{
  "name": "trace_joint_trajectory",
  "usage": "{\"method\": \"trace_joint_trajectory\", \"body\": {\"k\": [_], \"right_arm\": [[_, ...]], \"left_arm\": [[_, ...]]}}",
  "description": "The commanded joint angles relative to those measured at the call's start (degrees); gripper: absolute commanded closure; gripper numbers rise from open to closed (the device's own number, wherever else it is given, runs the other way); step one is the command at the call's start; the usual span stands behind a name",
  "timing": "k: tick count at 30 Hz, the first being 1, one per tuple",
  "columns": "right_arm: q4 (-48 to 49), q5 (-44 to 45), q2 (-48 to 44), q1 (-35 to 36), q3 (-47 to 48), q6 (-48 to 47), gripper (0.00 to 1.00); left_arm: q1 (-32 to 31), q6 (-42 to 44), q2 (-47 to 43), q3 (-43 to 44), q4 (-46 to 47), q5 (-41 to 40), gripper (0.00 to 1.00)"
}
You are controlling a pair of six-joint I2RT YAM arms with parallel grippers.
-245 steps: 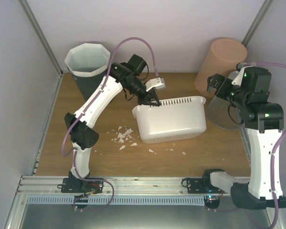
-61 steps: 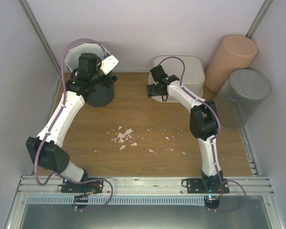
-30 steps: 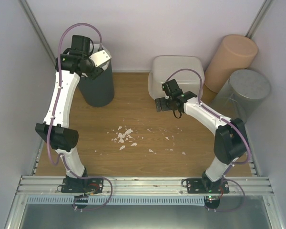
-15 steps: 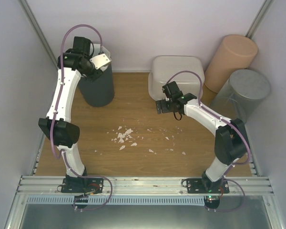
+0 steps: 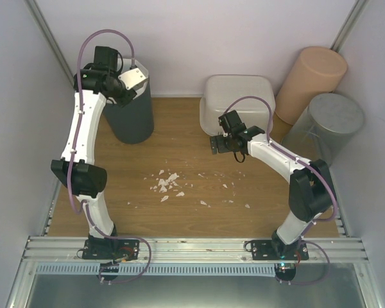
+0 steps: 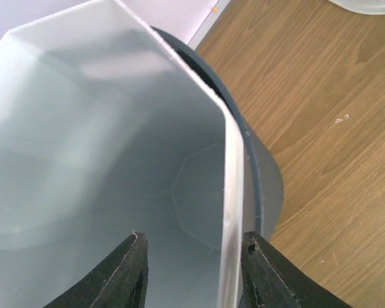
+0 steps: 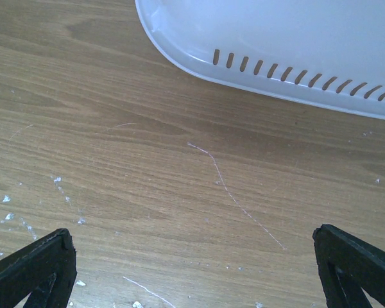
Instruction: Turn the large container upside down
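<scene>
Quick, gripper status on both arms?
Left gripper: open, fingers astride the white bin rim, not clamped.
Right gripper: open wide, empty, over the table near the upturned basket.

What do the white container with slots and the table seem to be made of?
The white container: likely plastic, smooth and slightly glossy, with moulded slots near the rim. The table: wood or wood-look laminate, since grain lines show; matte and lightly scratched.

Smooth, slightly glossy white plastic container [image 7: 295, 38]; matt wood-grain table [image 7: 147, 160]; frosted translucent plastic bin [image 6: 83, 141].
</scene>
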Motion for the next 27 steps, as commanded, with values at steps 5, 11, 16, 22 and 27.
{"method": "trace_joint_trajectory", "body": {"k": [5, 11, 16, 22, 27], "right_arm": [[1.13, 0.27, -0.65, 0.32, -0.57, -0.39, 0.0], [1.41, -0.05, -0.12, 0.38, -0.88, 0.02, 0.0], [1.48, -0.26, -0.04, 0.38, -1.07, 0.2, 0.0], [1.68, -0.26, -0.22, 0.33, -1.4, 0.33, 0.0], [1.95, -0.52, -0.06, 0.32, -2.05, 0.34, 0.0]], "left_arm": [[1.03, 0.66, 0.9, 0.67, 2.45, 0.27, 0.62], [1.16, 1.9, 1.42, 0.67, 0.22, 2.85, 0.7], [1.18, 2.94, 2.44, 0.64, -2.59, 4.03, 0.73], [1.36, 3.5, 2.54, 0.64, -2.81, 4.08, 0.74], [1.44, 5.03, 3.09, 0.76, -4.55, 4.25, 0.76]]}}
